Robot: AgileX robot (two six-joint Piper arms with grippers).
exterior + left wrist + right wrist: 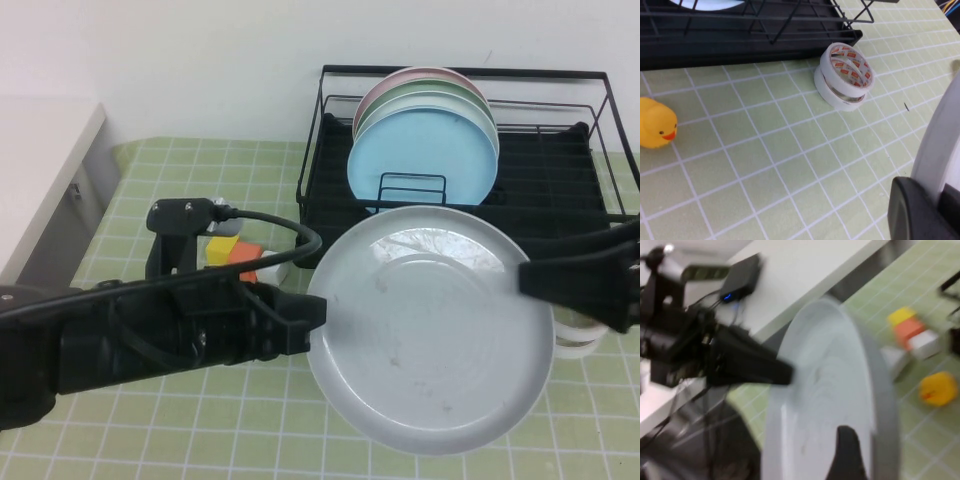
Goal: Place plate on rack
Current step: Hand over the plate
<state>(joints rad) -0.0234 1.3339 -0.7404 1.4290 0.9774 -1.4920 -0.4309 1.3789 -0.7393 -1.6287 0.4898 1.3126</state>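
Note:
The large pale grey plate point(430, 330) hangs above the table in front of the black wire rack point(560, 170), tilted with its face toward the camera. My left gripper point(315, 320) is shut on its left rim; in the left wrist view its fingers point(912, 210) clamp the plate's edge point(940, 145). My right gripper point(528, 278) is open at the right rim; in the right wrist view one finger point(847, 455) lies on the plate's face point(825, 390) and the other is hidden behind it.
The rack holds a light blue plate point(425, 155), a pale green plate point(440, 95) and a pink one point(400, 80) upright. Tape rolls point(845, 75) and a yellow duck point(656, 122) lie on the green mat. Coloured blocks point(235, 255) sit behind my left arm. A white counter point(40, 160) stands at left.

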